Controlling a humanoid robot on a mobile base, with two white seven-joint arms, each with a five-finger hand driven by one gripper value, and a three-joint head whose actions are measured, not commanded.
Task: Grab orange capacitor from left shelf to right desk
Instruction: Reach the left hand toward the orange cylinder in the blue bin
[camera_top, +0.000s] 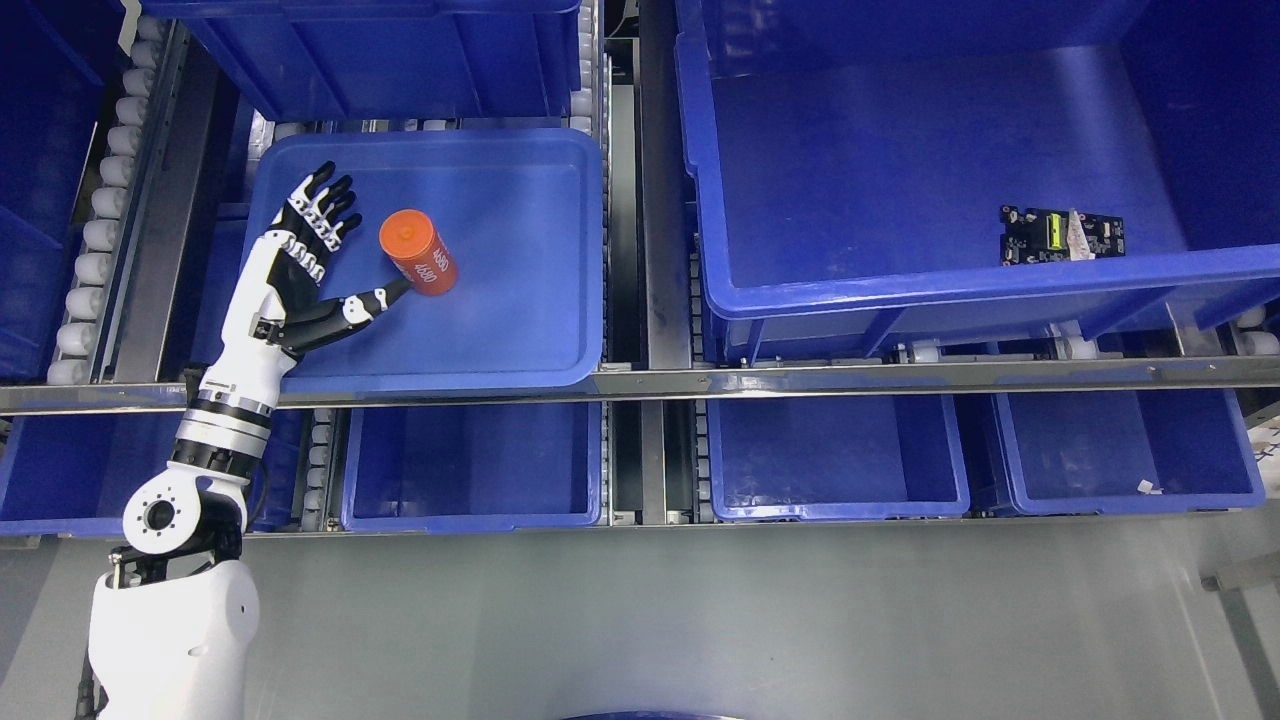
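An orange cylindrical capacitor stands upright in the shallow blue tray on the upper shelf, left of centre. My left hand reaches over the tray's left rim, just left of the capacitor. Its fingers are spread and point up, away from the capacitor. The thumb tip touches or nearly touches the capacitor's lower end. The hand holds nothing. My right arm does not show.
A large deep blue bin on the right holds a small black circuit board. Several blue bins sit on the lower shelf. Roller tracks run along the left. A metal rail crosses below the tray.
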